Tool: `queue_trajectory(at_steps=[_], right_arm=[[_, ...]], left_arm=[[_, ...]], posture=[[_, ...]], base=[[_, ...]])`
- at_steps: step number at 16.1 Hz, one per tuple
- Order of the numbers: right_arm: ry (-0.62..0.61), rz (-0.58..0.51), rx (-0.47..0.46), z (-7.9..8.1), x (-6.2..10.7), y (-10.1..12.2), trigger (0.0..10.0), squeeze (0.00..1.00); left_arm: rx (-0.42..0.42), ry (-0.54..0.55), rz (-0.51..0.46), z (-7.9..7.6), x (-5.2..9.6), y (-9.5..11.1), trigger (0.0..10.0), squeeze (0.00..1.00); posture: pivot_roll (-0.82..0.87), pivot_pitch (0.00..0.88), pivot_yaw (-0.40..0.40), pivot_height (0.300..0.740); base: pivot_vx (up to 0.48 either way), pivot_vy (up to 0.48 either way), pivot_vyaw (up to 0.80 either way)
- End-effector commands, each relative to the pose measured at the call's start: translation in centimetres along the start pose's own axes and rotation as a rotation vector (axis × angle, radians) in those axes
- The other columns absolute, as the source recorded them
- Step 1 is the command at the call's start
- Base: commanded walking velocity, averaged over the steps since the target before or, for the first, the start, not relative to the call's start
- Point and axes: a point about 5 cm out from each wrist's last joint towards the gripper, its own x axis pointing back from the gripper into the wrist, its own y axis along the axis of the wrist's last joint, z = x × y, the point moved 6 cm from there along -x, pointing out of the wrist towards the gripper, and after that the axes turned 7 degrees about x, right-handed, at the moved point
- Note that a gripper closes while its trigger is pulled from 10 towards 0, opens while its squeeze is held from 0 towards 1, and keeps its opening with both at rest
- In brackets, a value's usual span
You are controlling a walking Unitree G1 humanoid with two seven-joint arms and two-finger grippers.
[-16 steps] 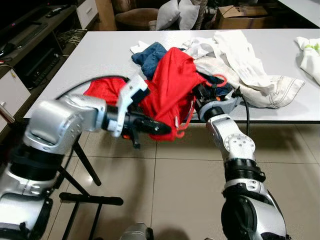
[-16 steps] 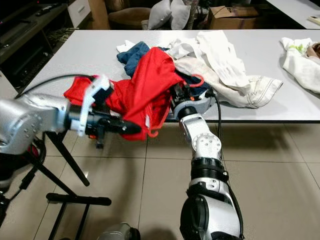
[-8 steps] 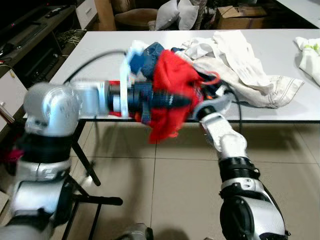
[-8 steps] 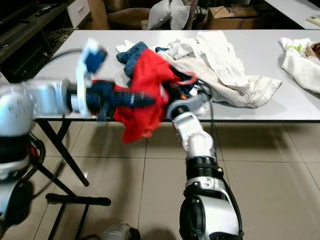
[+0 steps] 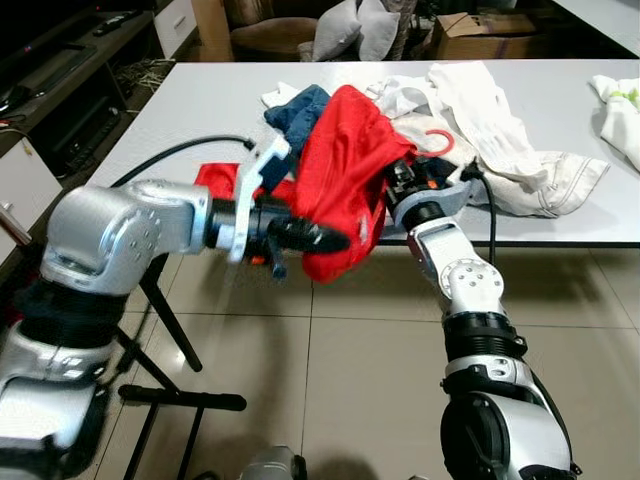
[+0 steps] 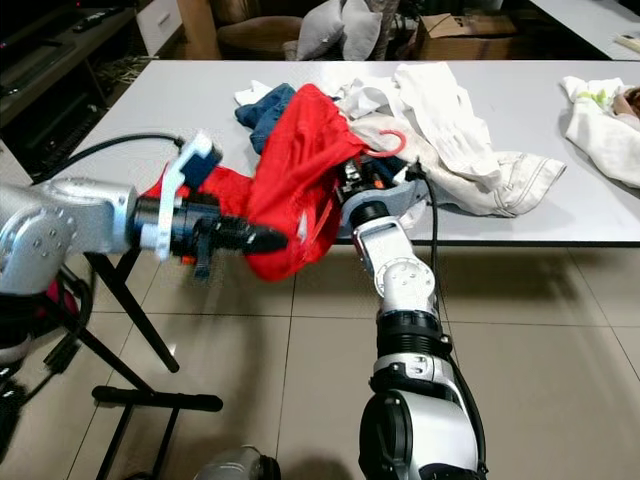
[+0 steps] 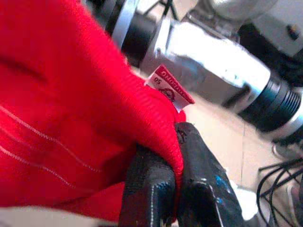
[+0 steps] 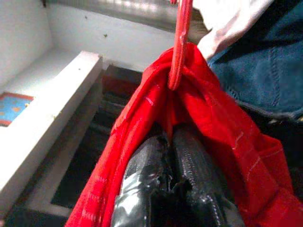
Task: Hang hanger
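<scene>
Left gripper (image 7: 161, 189) pinches the red garment's (image 5: 345, 170) hem at the grey table's (image 5: 200, 110) front edge; right gripper (image 8: 177, 189), fingers pressed together inside the fabric, holds the red hanger (image 6: 385, 145) beneath it.

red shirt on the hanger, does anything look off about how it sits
Yes. The red shirt is bunched around the red hanger rather than draped: only the hook pokes out beside the white clothes on the table. The left pincer pinches a fold near the label, and the right pincer is buried in cloth.
</scene>
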Motion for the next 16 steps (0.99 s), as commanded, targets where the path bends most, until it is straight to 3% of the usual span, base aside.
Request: queue_trajectory(at_steps=[1, 2, 5, 9, 10, 11, 12, 13, 14, 16], right_arm=[[0.105, 0.04, -0.123, 4.8, -1.6, -3.7, 10.0, 0.0], [0.104, 0.039, -0.123, 4.8, -1.6, -3.6, 10.0, 0.0], [0.075, 0.041, -0.109, 4.3, -1.9, -4.1, 10.0, 0.0], [0.051, 0.051, -0.036, 3.9, -2.0, -4.7, 10.0, 0.0], [0.052, 0.059, -0.012, 3.9, -2.0, -5.0, 10.0, 0.0], [0.064, 0.084, 0.049, 4.0, -1.7, -5.6, 10.0, 0.0], [0.064, 0.084, 0.049, 4.0, -1.7, -5.6, 10.0, 0.0], [0.062, 0.117, 0.12, 3.5, -1.0, -6.0, 10.0, 0.0], [0.06, 0.126, 0.14, 3.3, -0.7, -6.1, 10.0, 0.0], [0.096, 0.154, 0.265, 3.6, 1.3, -5.6, 10.0, 0.0]], left_arm=[[-0.027, -0.021, 0.024, -0.7, -0.1, -0.4, 0.0, 0.0], [-0.023, -0.034, 0.022, -1.0, -0.2, -0.4, 0.0, 0.0], [0.019, -0.213, -0.056, -4.2, -1.1, 1.0, 0.0, 0.0], [0.071, -0.338, -0.146, -6.2, -1.8, 2.8, 0.0, 0.0], [0.076, -0.333, -0.178, -6.1, -1.9, 3.6, 0.0, 0.0], [0.062, -0.237, -0.234, -4.6, -1.7, 4.9, 0.0, 0.0], [0.062, -0.237, -0.234, -4.6, -1.7, 4.9, 0.0, 0.0], [0.056, -0.144, -0.307, -2.8, -1.0, 6.6, 0.0, 0.0], [0.051, -0.113, -0.329, -2.2, -0.7, 7.1, 0.0, 0.0], [0.014, 0.088, -0.395, 1.0, 1.3, 8.9, 0.0, 0.0]], posture=[[0.13, 0.0, 0.062, 0.723], [0.13, 0.0, 0.062, 0.723], [0.14, 0.0, 0.061, 0.723], [0.14, 0.0, 0.064, 0.723], [0.14, 0.0, 0.064, 0.723], [0.13, 0.0, 0.067, 0.723], [0.13, 0.0, 0.067, 0.723], [0.13, 0.0, 0.068, 0.723], [0.13, 0.0, 0.068, 0.723], [0.12, 0.0, 0.07, 0.723]], base=[[0.0, 0.0, 0.0], [0.0, 0.0, 0.0], [0.0, 0.0, 0.0], [0.0, 0.0, 0.0], [0.0, 0.0, 0.0], [0.0, 0.0, 0.0], [0.0, 0.0, 0.0], [0.0, 0.0, 0.0], [0.0, 0.0, 0.0], [0.0, 0.0, 0.0]])
